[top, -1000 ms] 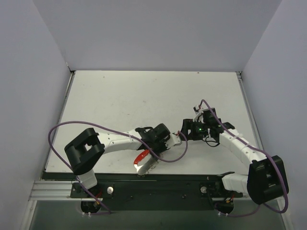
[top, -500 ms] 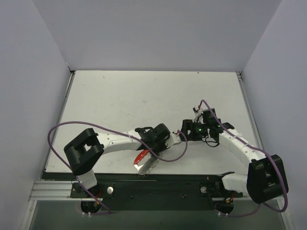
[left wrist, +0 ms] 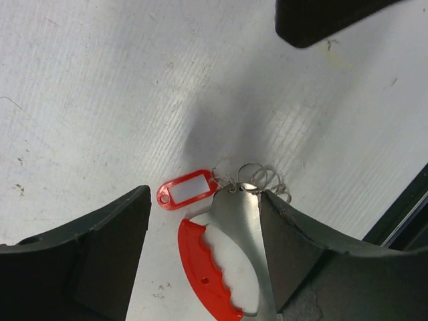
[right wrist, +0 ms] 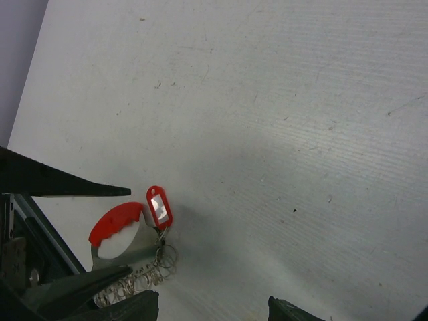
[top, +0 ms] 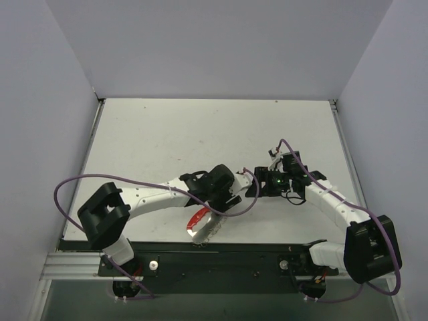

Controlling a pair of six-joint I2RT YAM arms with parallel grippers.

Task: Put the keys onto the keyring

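L gripper (left wrist: 204, 195) hangs over keyring (left wrist: 200, 267), claw spread, one finger each side | keyring lies flat nr table's (left wrist: 100, 80) near edge, red tag (left wrist: 187, 190) & silver chain (right wrist: 130, 284) bunched alongside | R gripper (right wrist: 212, 302) close by, claw also spread, nothing held

Bright, even light covers the white desk (top: 200, 134). A soft grey shadow lies just above the red tag (left wrist: 185, 194), which is in sharp focus.

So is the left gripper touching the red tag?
Apart. In the left wrist view the fingers of the open left gripper flank the red tag, with bare table showing between it and the nearer finger.
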